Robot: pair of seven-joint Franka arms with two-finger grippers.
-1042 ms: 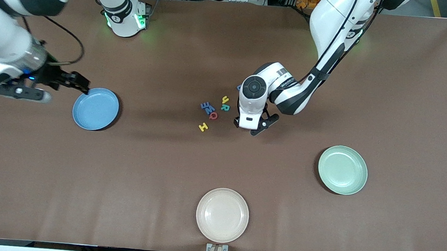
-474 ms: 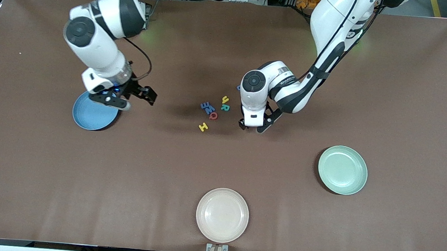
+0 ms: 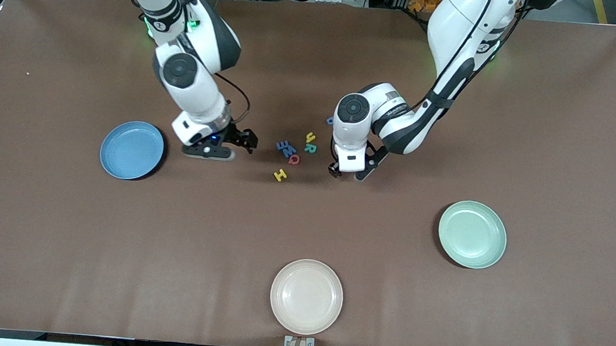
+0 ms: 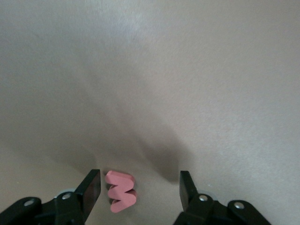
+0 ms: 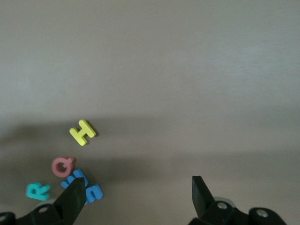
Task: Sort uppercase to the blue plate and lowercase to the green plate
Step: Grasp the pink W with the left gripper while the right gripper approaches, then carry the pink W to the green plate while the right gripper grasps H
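Right arm has swung in from over the blue plate (image 3: 131,150) toward the letter pile, so the right gripper (image 3: 233,146) now is still well above bare table (image 3: 170,250) between that plate and the letters, jaws spread wide and holding nothing; the right wrist view shows yellow H (image 5: 82,132), red Q (image 5: 63,165), teal R (image 5: 38,191) and the blue letters (image 5: 84,183) ahead of its fingertips (image 5: 75,194), likely lining up for an uppercase pick. Left gripper (image 3: 347,172) has dropped and pulled in slightly, beside the pile toward the left arm's end; in the left wrist view the red w (image 4: 120,191) lies flat on the table between its fingers (image 4: 91,187), close to one of them, jaws narrowing but with a gap still showing, so not yet grasped. In the front view the pile is mid-table: yellow H (image 3: 280,175) nearest the camera, red Q (image 3: 294,159), blue letters (image 3: 286,148), teal R (image 3: 310,148), yellow h (image 3: 310,137), one small blue letter (image 3: 329,121) by the left wrist. Letters unchanged from earlier. Green plate (image 3: 472,234) empty toward the left arm's end, blue plate empty, cream plate (image 3: 306,296) nearest the camera untouched. No letter sorted yet.
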